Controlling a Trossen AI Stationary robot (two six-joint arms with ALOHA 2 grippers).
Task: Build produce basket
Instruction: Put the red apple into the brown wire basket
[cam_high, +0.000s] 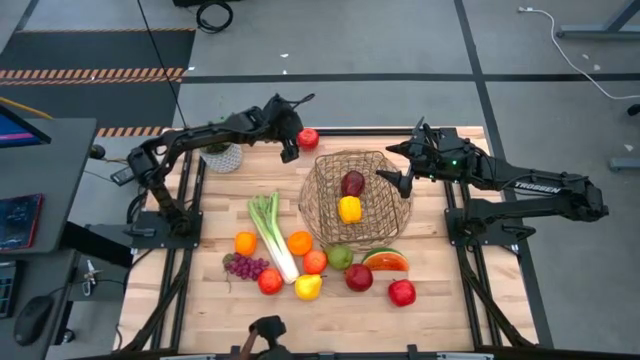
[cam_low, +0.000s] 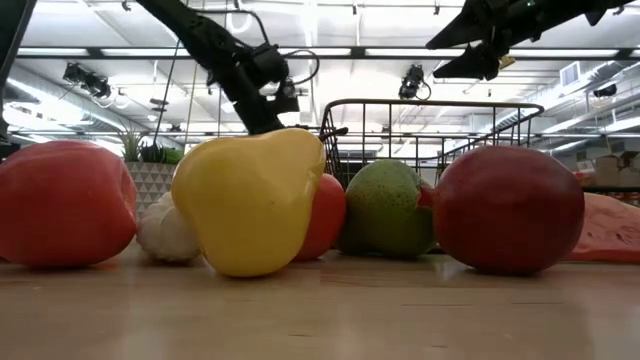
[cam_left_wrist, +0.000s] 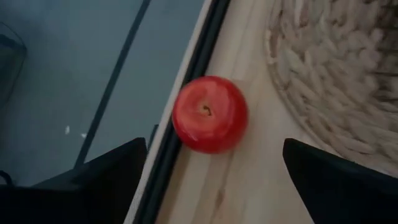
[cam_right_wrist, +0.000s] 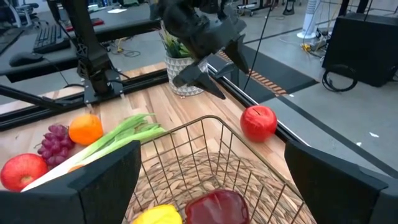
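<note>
A red apple (cam_high: 308, 138) (cam_left_wrist: 209, 114) (cam_right_wrist: 259, 122) rests on the table at its far edge, just behind the basket (cam_high: 355, 195). My left gripper (cam_high: 290, 148) (cam_left_wrist: 211, 186) hovers open above it, a little to its left, touching nothing. The rectangular wire basket (cam_right_wrist: 205, 155) holds a dark red apple (cam_high: 353, 183) and a yellow pepper (cam_high: 349, 209). My right gripper (cam_high: 400, 182) (cam_right_wrist: 211, 186) is open over the basket's right rim. The rest of the produce lies near the table's near edge: leek (cam_high: 272, 235), oranges (cam_high: 246, 243), grapes (cam_high: 245, 266), green pear (cam_high: 340, 256), watermelon slice (cam_high: 385, 261).
A white-potted plant (cam_high: 222, 157) stands at the far left, under the left arm. More apples (cam_high: 402, 292) (cam_high: 359, 277) and a yellow fruit (cam_high: 308, 287) (cam_low: 250, 200) lie along the near edge. A black rail (cam_left_wrist: 186, 93) borders the table's far edge right beside the apple.
</note>
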